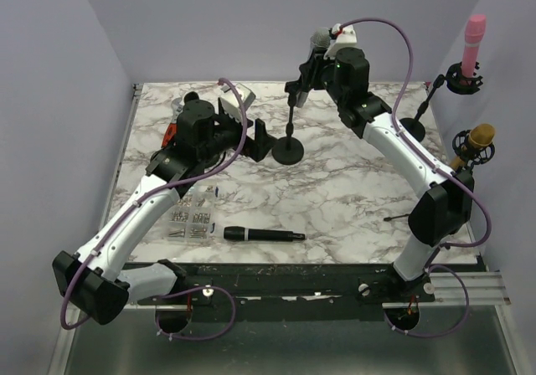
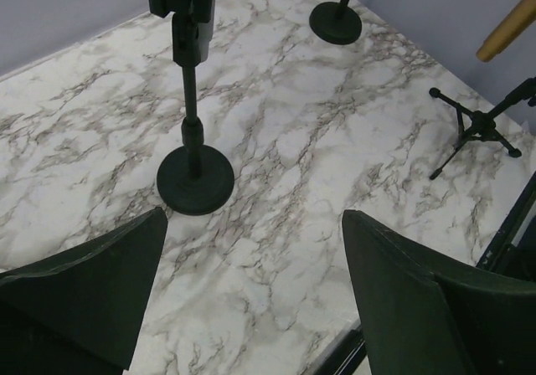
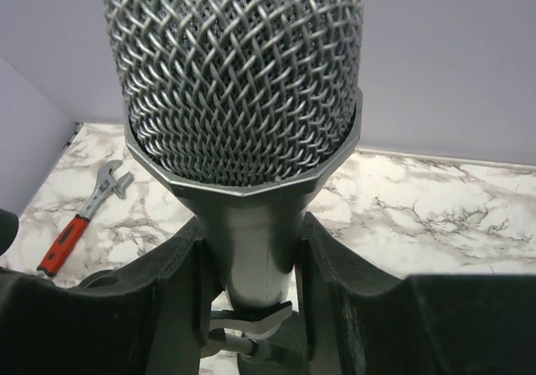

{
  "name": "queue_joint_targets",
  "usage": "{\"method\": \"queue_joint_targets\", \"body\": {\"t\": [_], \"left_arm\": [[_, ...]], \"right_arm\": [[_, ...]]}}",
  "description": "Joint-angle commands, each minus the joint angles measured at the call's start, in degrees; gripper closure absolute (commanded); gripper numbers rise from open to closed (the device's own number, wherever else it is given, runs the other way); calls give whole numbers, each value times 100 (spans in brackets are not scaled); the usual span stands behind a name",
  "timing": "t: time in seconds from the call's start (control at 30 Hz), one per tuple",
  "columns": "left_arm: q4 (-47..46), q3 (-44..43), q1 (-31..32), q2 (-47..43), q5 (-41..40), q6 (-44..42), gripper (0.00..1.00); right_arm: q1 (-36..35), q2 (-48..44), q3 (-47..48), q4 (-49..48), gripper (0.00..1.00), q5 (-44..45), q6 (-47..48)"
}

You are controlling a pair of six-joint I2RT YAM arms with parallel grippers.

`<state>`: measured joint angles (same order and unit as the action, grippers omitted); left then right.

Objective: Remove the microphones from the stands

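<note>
The microphone (image 1: 318,38) has a silver mesh head (image 3: 239,82) and a grey body, and it stands upright in the clip at the top of a black stand (image 1: 290,151) at the middle back of the table. My right gripper (image 1: 319,57) (image 3: 251,233) is shut on the microphone's body just below the head, one finger on each side. The clip shows under the body. My left gripper (image 1: 258,139) (image 2: 251,258) is open and high over the table, just left of the stand, with nothing between its fingers.
A black microphone (image 1: 262,235) lies on the table near the front. A pink microphone (image 1: 473,44) and a gold one (image 1: 476,141) sit on stands at the right. A red-handled wrench (image 3: 79,220) lies back left. A small parts tray (image 1: 188,224) is front left.
</note>
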<state>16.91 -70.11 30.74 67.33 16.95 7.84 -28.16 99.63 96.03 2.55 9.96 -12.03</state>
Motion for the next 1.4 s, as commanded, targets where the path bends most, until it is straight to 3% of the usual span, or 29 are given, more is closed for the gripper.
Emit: {"method": "queue_joint_targets", "body": {"t": [0.0, 0.17, 0.37, 0.67, 0.83, 1.17, 1.37], "left_arm": [[-1337, 208, 1, -80, 417, 491, 14], [-1727, 6, 1, 352, 14, 638, 4], [-3302, 197, 1, 1024, -593, 401, 2], [-3400, -1135, 2, 2490, -330, 234, 1], [-3371, -1364, 2, 2844, -296, 218, 8], [-3249, -1180, -2, 2923, -396, 46, 8], [-2765, -1453, 0, 3115, -459, -75, 30]], "right_arm": [[13, -82, 77, 377, 99, -585, -3], [15, -23, -30, 387, 99, -760, -78], [14, 97, 44, 516, 99, -922, -13], [17, 140, 149, 554, 99, -960, -41], [21, 127, 126, 546, 99, -960, -16], [17, 227, 170, 536, 99, -1154, -95], [21, 258, 264, 597, 99, -1119, -86]]}}
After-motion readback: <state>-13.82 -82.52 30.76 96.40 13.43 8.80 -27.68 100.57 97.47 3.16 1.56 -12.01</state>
